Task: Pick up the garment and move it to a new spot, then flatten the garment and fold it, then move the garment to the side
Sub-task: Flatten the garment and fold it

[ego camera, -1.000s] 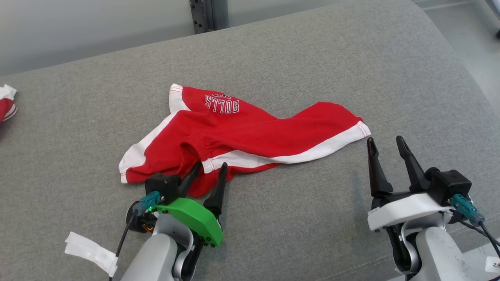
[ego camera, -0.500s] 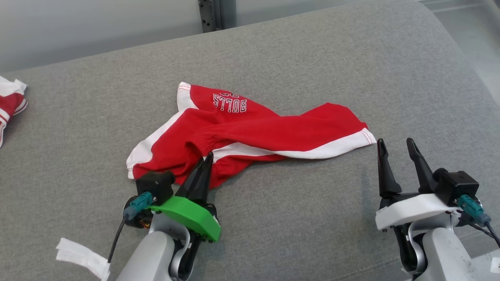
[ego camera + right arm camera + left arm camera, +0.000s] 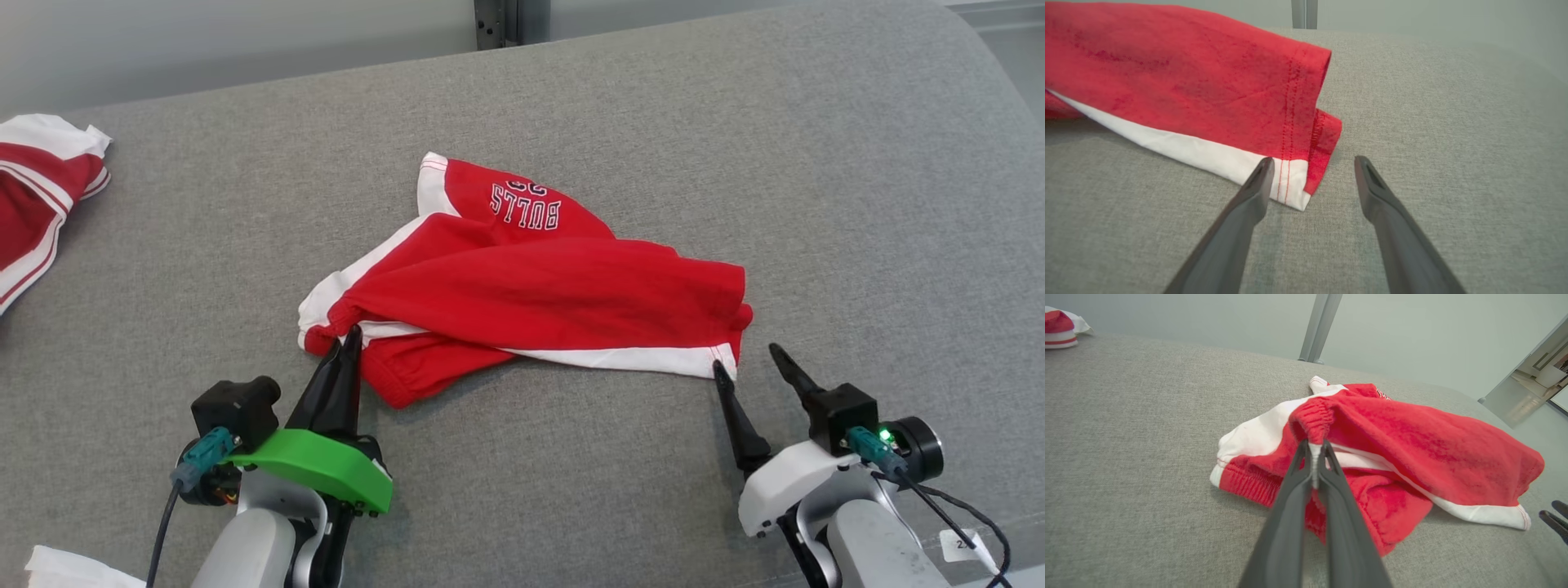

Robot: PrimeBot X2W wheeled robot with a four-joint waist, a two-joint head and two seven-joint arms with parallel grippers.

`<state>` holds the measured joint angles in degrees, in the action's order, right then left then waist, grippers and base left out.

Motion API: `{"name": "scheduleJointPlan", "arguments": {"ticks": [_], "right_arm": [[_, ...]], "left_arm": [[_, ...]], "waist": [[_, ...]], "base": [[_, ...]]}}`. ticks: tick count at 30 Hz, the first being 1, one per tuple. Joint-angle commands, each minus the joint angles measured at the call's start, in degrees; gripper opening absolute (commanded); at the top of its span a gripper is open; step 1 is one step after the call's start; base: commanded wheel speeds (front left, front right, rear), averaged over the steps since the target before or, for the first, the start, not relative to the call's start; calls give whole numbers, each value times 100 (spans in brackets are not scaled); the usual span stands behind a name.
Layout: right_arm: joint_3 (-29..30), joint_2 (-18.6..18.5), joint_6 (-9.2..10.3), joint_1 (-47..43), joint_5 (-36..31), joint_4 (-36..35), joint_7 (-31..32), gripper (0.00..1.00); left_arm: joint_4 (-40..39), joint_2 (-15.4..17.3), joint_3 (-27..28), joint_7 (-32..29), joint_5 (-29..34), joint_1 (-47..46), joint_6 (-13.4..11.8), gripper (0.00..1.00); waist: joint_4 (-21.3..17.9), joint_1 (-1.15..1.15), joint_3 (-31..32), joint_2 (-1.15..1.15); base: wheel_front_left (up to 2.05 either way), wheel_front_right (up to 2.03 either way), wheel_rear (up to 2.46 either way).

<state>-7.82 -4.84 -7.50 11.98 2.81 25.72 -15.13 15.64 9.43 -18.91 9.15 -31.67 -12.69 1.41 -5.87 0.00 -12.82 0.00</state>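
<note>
**Observer:** Task status?

**Me:** Early. The garment (image 3: 531, 286) lies crumpled and doubled over itself near the middle of the grey cushion (image 3: 816, 163), a little toward its near edge. It is not lifted clear, not flattened and not folded. Judgement: I am at the grasp for the pick-up. The move to a new spot, the flattening, the fold and the setting aside are all left.

**Observer:** Left hand?

**Me:** The left gripper (image 3: 351, 336) has its fingers together, clamped on the gathered waistband (image 3: 1312, 416) at the garment's left end. In the left wrist view a thin white strip of cloth shows pinched between the fingers. The cloth looks bunched up at the pinch, and the rest lies on the cushion.

**Observer:** Right hand?

**Me:** The right gripper (image 3: 747, 359) has its fingers wide apart and holds nothing. It sits low at the garment's right end. The white-trimmed hem corner (image 3: 1294, 196) lies between the fingers, close to one of them. I cannot tell whether that finger touches the cloth.

**Observer:** Anything else on the cushion?

**Me:** A second red-and-white garment (image 3: 41, 188) lies at the left edge, well apart from the work.
</note>
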Motion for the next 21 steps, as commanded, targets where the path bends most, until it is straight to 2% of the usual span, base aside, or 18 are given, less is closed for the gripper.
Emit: {"name": "scheduleJointPlan", "arguments": {"ticks": [1, 9, 21], "right_arm": [[-92, -18, 2, 115, 9, 115, -3, 100], [-598, -50, 2, 426, 284, 764, -3, 100], [-752, 7, 1, 629, 621, 1072, -3, 100]], "left_arm": [[-22, 14, 4, 13, -16, 50, -28, 0], [15, -37, -53, 73, -55, 56, -36, 0], [43, -5, -98, 79, -95, 87, -52, 0]], "waist": [[48, 0, -40, 0], [126, 0, -78, 0], [141, 0, -36, 0]], "base": [[0, 0, 0], [0, 0, 0], [0, 0, 0]]}}
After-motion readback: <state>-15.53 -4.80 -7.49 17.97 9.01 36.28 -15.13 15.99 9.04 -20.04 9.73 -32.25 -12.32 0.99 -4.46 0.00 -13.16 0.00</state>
